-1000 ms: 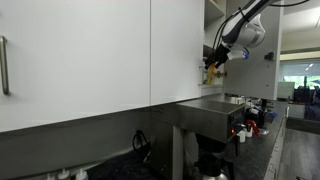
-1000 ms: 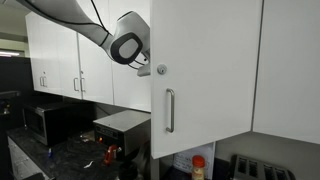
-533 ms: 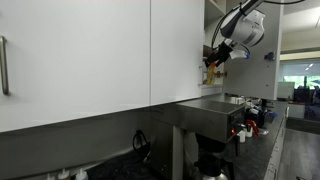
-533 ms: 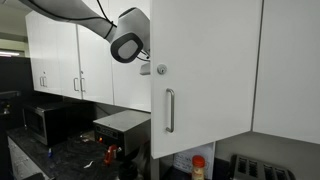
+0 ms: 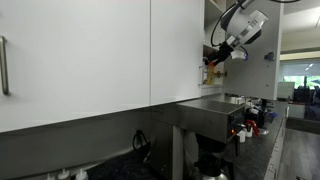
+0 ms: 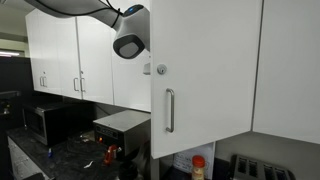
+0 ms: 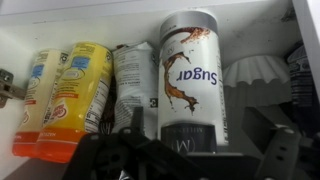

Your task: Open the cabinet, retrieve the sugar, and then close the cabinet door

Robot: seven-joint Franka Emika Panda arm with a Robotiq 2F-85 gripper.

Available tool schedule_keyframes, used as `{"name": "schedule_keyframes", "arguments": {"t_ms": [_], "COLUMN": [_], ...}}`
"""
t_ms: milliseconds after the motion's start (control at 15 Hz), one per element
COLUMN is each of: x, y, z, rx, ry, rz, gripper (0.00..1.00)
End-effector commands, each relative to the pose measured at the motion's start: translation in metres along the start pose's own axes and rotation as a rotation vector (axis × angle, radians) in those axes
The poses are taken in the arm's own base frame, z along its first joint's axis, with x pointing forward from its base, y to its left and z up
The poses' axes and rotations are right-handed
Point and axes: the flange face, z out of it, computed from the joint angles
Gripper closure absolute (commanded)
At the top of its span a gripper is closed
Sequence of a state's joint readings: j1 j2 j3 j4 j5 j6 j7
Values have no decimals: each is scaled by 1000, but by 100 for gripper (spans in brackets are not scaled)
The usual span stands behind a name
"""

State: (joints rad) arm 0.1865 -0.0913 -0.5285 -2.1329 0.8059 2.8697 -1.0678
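White arm (image 5: 245, 22) w/ black joint bands, thin black cable (image 6: 100, 10) up top; round grey/black wrist ring (image 6: 128, 45); gripper (image 5: 214, 58) black, blocky.

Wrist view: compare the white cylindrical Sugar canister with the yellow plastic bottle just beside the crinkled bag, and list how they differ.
Colour: the white cylindrical Sugar canister carries a brown swirl, while the yellow plastic bottle has a busy printed label.
Cap: the canister's is dark, the bottle's is orange.
Girth: the canister looks wider than the bottle.
Both stand in one row, with the crinkled bag between them.
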Motion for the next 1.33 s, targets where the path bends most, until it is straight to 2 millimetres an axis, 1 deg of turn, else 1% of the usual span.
{"name": "schedule_keyframes", "arguments": {"t_ms": [0,333,733,1267], "x": [3,-2,-1,6], "y": [11,21,20,17], "z": [15,34,57,70], "rx": [43,77,100,116], "ry": [13,22,20,20], "rz": [-25,-36,-62,-90], "gripper": [0,0,0,0]}}
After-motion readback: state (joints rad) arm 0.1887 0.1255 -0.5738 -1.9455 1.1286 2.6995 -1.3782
